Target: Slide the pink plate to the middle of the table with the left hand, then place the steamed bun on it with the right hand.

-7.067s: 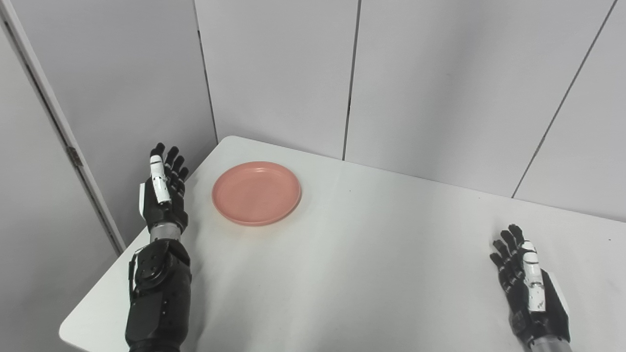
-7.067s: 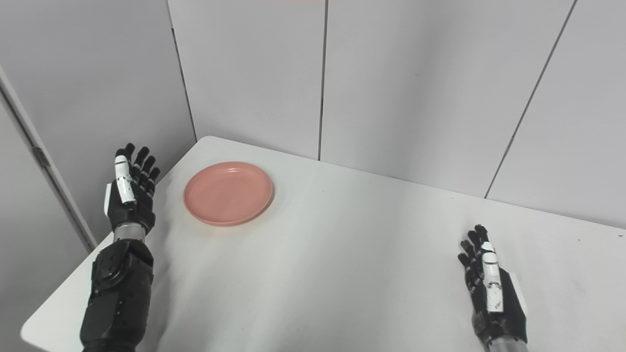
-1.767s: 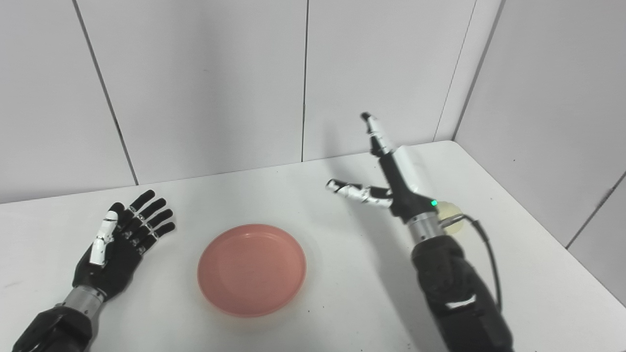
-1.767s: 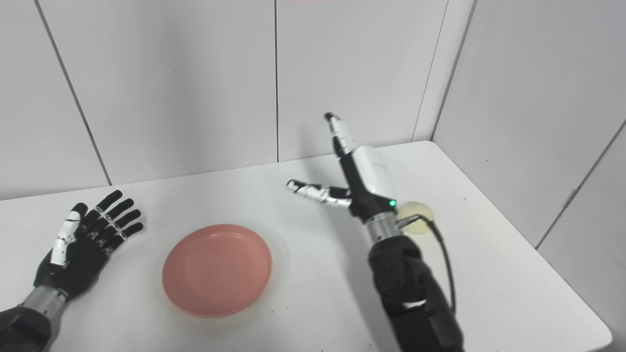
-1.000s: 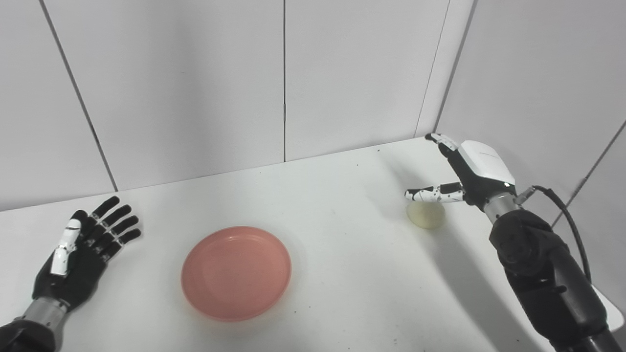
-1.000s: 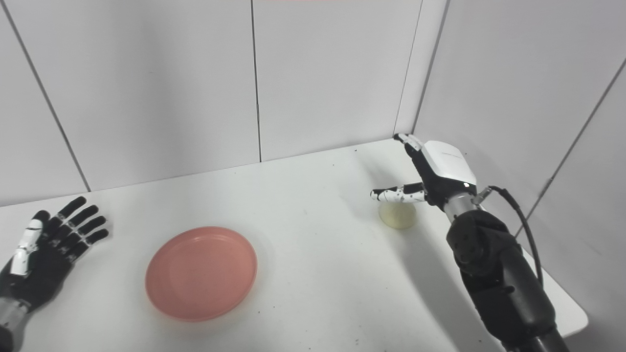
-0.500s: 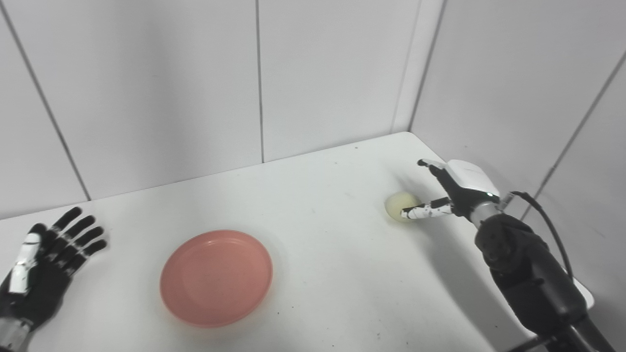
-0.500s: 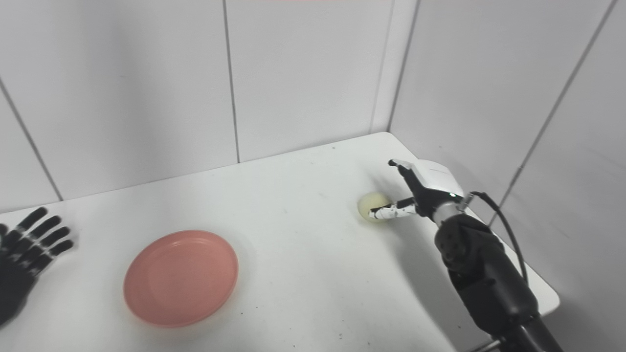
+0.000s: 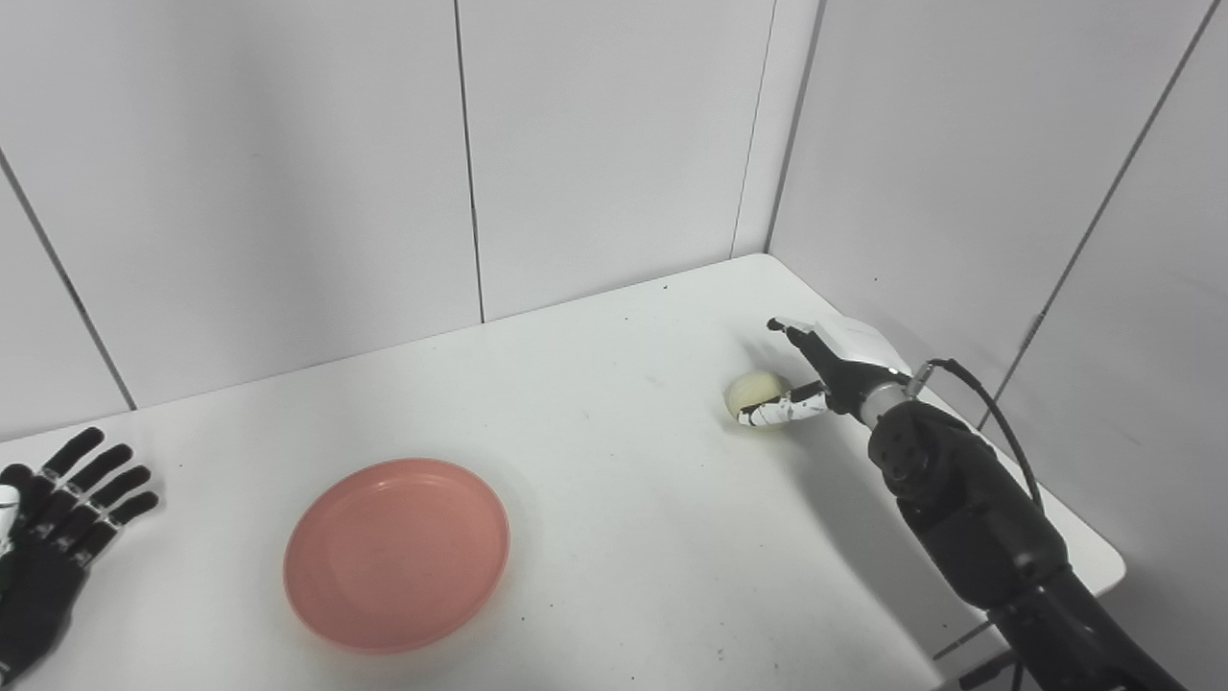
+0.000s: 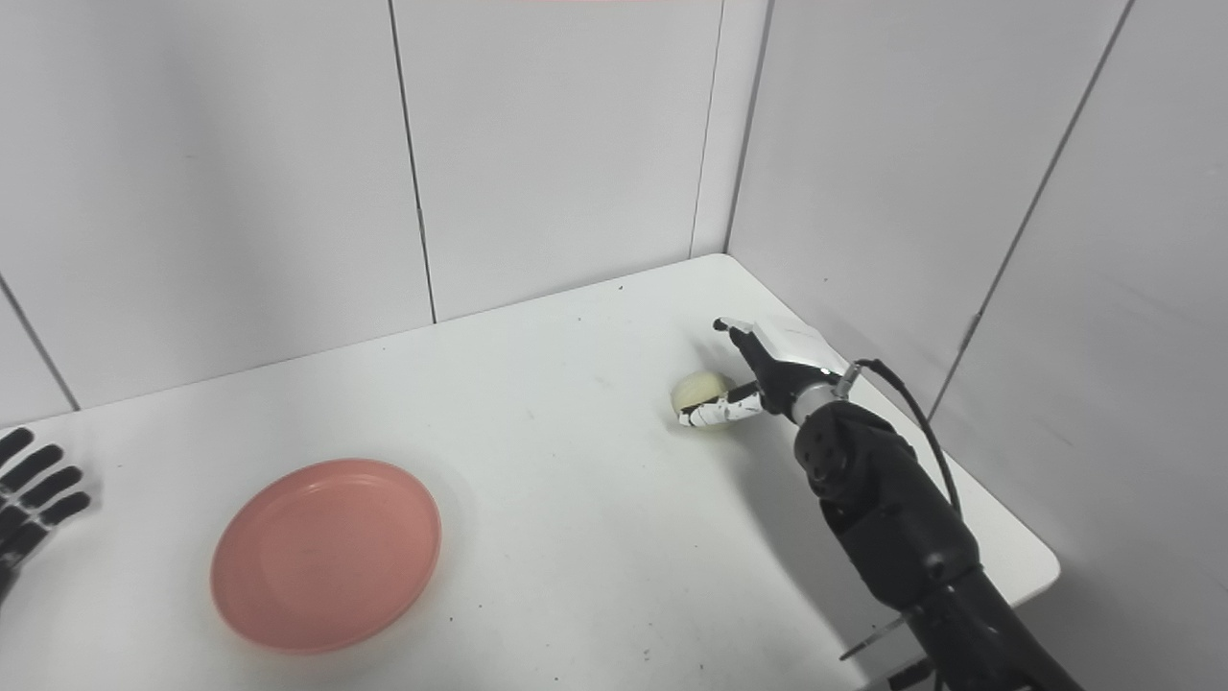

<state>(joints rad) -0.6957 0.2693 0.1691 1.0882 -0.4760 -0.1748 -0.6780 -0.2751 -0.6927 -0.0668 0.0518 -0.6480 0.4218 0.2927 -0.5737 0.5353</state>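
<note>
Left eye view: right hand cups the steamed bun near the table's far right corner; firm grasp unclear. Pink plate sits centre-left.
Right eye view: left hand, fingers spread and empty, is cut off at the frame edge.

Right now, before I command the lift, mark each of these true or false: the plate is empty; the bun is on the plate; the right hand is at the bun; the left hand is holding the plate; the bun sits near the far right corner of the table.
1. The pink plate is empty. True.
2. The steamed bun is on the plate. False: it lies on the bare table, well to the plate's right.
3. The right hand is at the bun. True: its fingers curl around it, though a firm grip cannot be confirmed.
4. The left hand is holding the plate. False: it lies open, apart from the plate.
5. The bun sits near the table's far right corner. True.
</note>
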